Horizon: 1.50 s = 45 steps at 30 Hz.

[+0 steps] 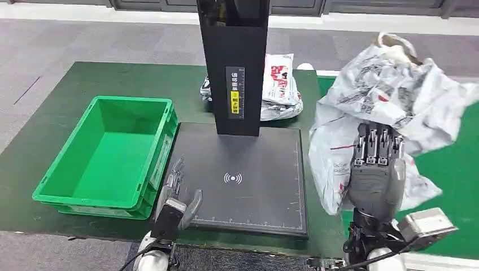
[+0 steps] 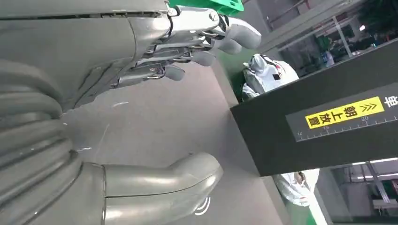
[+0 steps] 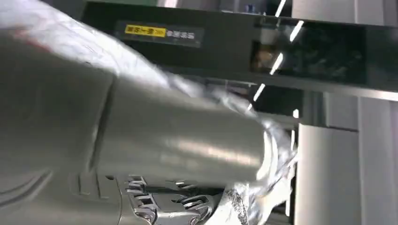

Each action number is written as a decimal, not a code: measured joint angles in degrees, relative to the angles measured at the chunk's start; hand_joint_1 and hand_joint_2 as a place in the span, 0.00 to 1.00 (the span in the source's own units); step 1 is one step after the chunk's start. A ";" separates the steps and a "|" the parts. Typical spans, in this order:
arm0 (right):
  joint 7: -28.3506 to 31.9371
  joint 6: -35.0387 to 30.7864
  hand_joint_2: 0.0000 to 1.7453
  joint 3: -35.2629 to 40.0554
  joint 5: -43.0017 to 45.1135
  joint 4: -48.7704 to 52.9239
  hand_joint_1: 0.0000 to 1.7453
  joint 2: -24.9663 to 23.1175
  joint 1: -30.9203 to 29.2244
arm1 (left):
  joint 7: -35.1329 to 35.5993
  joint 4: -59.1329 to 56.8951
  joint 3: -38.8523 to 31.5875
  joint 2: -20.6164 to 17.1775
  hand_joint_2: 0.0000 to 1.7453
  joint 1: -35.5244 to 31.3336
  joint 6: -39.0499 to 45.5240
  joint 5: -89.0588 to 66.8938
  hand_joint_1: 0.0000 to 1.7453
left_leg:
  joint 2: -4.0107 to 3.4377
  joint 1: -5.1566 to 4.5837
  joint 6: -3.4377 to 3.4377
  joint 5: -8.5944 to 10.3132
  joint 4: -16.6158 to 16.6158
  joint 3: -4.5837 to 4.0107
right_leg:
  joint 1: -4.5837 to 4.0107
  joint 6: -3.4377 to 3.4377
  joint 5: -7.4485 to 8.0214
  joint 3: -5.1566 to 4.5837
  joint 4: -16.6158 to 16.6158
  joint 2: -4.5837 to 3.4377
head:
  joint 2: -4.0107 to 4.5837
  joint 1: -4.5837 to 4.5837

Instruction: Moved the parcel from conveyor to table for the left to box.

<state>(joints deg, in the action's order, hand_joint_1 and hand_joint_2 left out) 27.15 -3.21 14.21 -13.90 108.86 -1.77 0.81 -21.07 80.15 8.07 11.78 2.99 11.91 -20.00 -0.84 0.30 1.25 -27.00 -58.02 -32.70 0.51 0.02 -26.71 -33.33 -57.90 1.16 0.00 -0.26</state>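
A large crumpled white-grey plastic parcel (image 1: 390,96) hangs at the right, over the green conveyor. My right hand (image 1: 377,169) is open against it, fingers pressed into the plastic; up close the parcel (image 3: 263,187) wraps around my right hand (image 3: 178,140). At the pad's front left corner, my left hand (image 1: 179,195) hovers with its fingers apart and nothing in it; the left wrist view shows my left hand (image 2: 141,108) above the grey pad. A green crate (image 1: 107,155) stands empty at the left.
A black post (image 1: 234,62) with a yellow label rises from the back of the black scan pad (image 1: 248,180). Another white parcel (image 1: 279,90) lies behind the post. The green conveyor (image 1: 460,169) runs along the right. The dark green table (image 1: 68,101) ends near my body.
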 measured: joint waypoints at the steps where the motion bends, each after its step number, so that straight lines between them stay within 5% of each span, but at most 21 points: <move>1: 0.13 0.02 1.00 -0.18 -0.11 0.55 0.00 -0.15 0.32 | 0.02 0.00 0.00 0.00 1.00 0.00 -0.17 -0.09 0.00 | 0.00 0.00 0.00 0.01 0.00 0.00 | 0.00 0.00 0.01 0.00 0.00 0.00 | 0.00 0.00; 12: -7.50 8.05 1.00 -0.94 1.03 -1.36 0.00 -1.14 -0.61 | 0.59 -0.88 0.00 0.68 1.00 -1.45 -2.36 -0.52 0.00 | -0.03 0.01 0.01 0.02 0.00 0.00 | -0.01 0.01 0.03 0.02 0.00 -0.03 | 0.00 0.00; 30: -11.89 16.26 1.00 -0.33 6.89 -46.06 0.00 -7.69 -21.26 | 0.64 -5.51 2.01 1.25 1.00 -5.10 -3.06 1.42 0.00 | 0.07 0.03 0.09 0.24 0.00 -0.08 | -0.04 0.07 0.22 -0.06 -0.03 0.04 | 0.00 0.00; 31: -11.89 16.26 0.00 -0.33 6.91 -46.99 0.00 -7.78 -21.69 | 0.64 -5.60 2.01 1.25 1.00 -5.12 -3.06 1.42 0.00 | 0.07 0.03 0.09 0.24 0.01 -0.08 | -0.04 0.07 0.22 -0.06 -0.03 0.03 | 0.00 -0.02; 45: -14.25 32.25 0.00 4.93 15.49 -62.83 0.00 -13.96 -32.16 | 0.20 -7.56 2.91 0.98 1.00 -6.22 -0.44 4.89 0.00 | -0.03 0.08 0.13 0.32 0.01 -0.14 | -0.10 0.11 0.27 -0.15 -0.09 -0.07 | 0.00 0.00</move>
<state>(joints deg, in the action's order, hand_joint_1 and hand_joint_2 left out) 12.90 29.03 19.14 1.59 46.03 -15.73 -31.35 -20.87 72.59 10.97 12.76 -3.24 11.47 -15.10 -0.87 0.38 1.38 -26.68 -58.01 -32.84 0.41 0.14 -26.44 -33.48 -57.99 1.10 0.00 -0.26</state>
